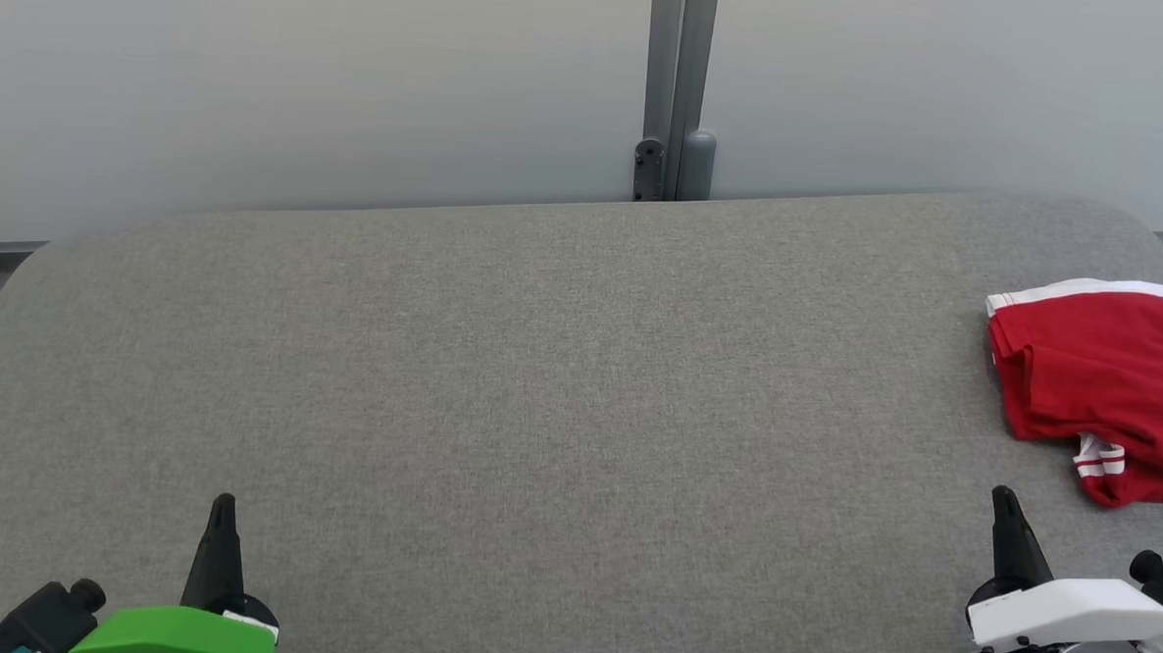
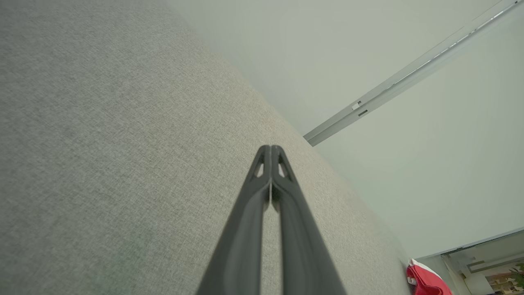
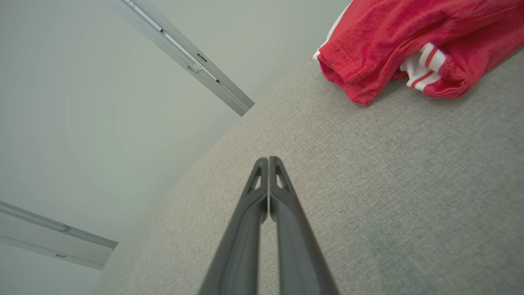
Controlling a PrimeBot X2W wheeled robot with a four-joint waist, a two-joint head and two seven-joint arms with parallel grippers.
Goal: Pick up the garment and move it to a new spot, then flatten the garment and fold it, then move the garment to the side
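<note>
The garment (image 1: pixel 1105 374) is red with white and red striped trim, folded into a small bundle at the far right of the grey fabric surface (image 1: pixel 540 384). It also appears at the top right of the right wrist view as the garment (image 3: pixel 409 37), and as a red corner of the garment (image 2: pixel 425 280) in the left wrist view. My left gripper (image 1: pixel 223 502) rests at the lower left, shut, nothing between its fingers. My right gripper (image 1: pixel 1004 497) sits at the lower right, shut and empty, just short of the garment. Both wrist views show the left gripper (image 2: pixel 270 147) and right gripper (image 3: pixel 268 159) pressed together.
A pale wall runs behind the surface, with a grey vertical post (image 1: pixel 678 90) at the back middle. The surface's rounded far edge (image 1: pixel 587 209) curves down at both ends. Broad bare fabric spreads between the two grippers.
</note>
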